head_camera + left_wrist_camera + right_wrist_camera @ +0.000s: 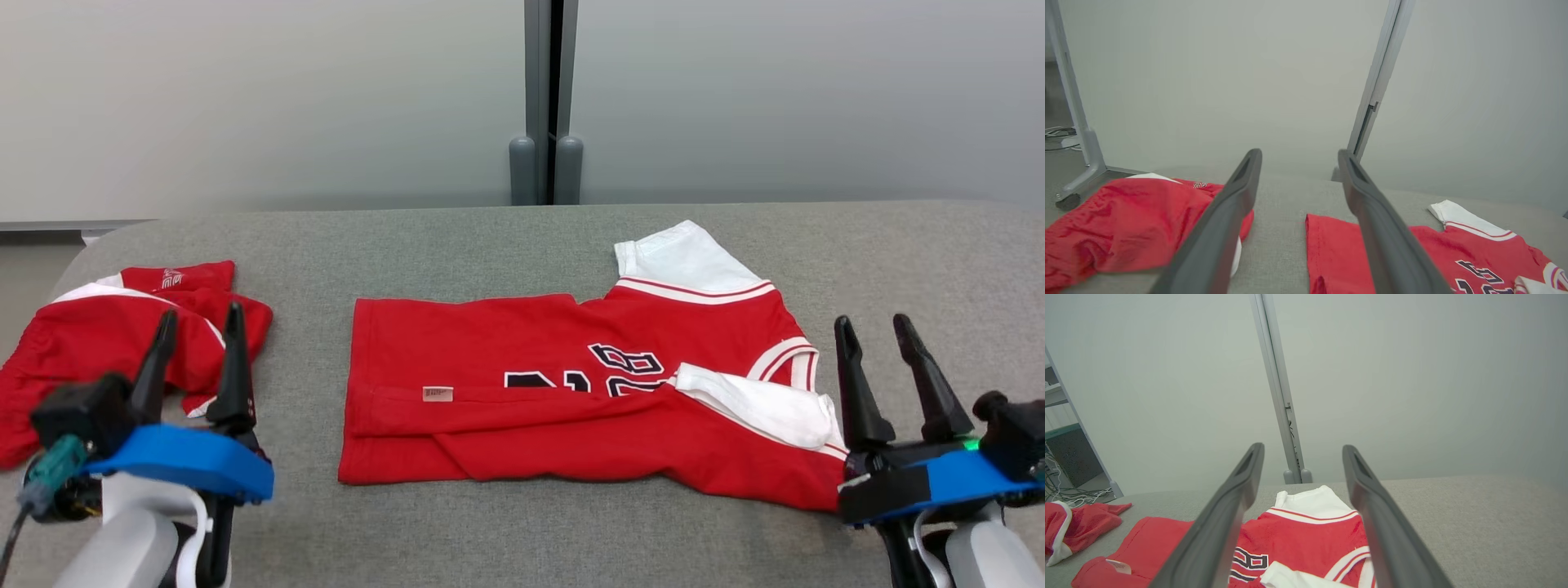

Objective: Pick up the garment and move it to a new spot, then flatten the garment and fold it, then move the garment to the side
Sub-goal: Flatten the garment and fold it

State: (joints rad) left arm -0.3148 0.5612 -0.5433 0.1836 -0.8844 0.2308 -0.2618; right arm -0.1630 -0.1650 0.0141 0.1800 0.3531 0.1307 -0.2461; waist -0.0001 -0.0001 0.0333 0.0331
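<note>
Seemingly, the jersey [522, 359] has been laid flat mid-counter [522, 531] and folded once lengthwise, the left gripper [202, 312] and right gripper [871, 320] are spread wide and empty beside it, and further folding and the sideways move are judged undone.

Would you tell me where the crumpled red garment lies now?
Head view: the crumpled red garment lies at the left edge of the table, beyond the left gripper, apart from the central jersey.

A grey cloth-covered table [522, 245] stands before pale partition panels [245, 98] joined by a grey post [545, 98]; loose cables [1069, 494] lie beyond its left end.
</note>
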